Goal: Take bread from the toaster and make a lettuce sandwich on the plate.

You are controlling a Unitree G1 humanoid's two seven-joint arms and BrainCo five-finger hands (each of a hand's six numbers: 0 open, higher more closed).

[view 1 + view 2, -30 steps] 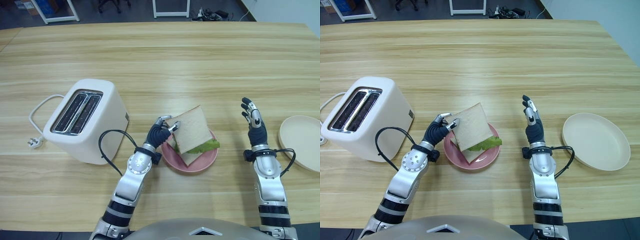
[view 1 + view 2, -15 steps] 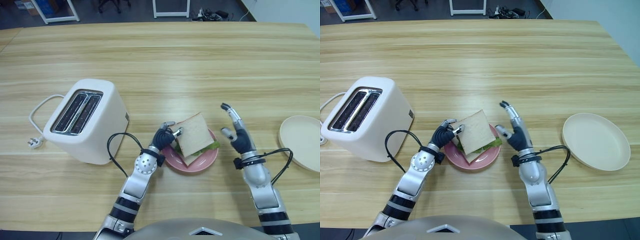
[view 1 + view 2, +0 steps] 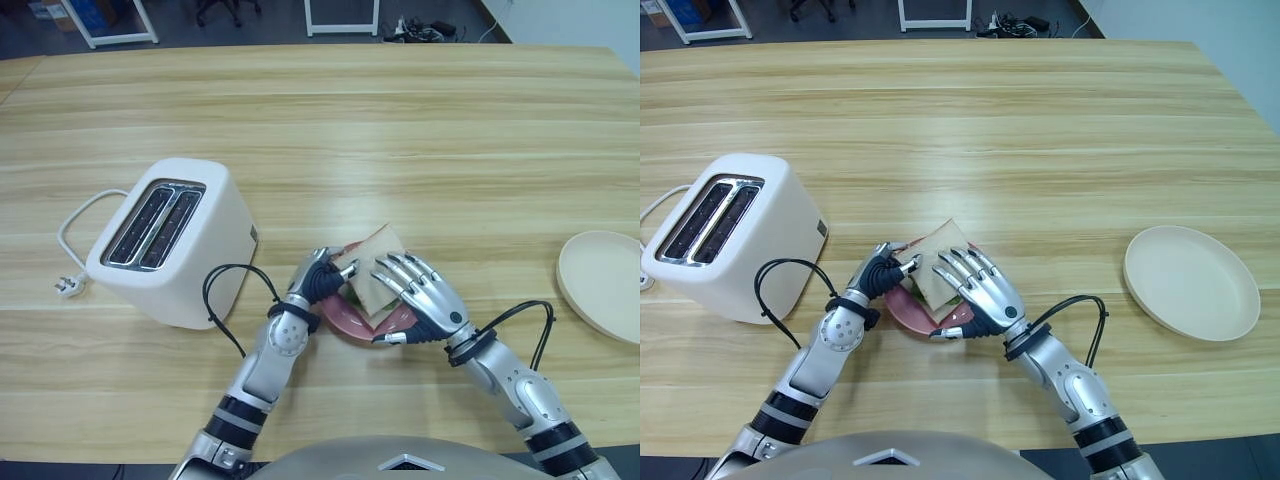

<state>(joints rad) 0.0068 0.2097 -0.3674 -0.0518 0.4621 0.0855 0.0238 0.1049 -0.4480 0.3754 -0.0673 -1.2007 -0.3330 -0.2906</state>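
On the wooden tabletop, the left hand has its fingers pinching the soft, light bread slice (probably crushable, best held gently by its edge), while the right hand lies with fingers spread flat over it.

Pink plate, cream toaster

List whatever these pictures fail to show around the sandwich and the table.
Lettuce and lower slice: mostly covered in both views by the top slice and the right hand laid over it.
Pink plate: mostly under the bread and the right hand; only some rim shows.
Toaster slots: too dark to see inside.
Beige plate: cut off by the right edge in the left eye view.
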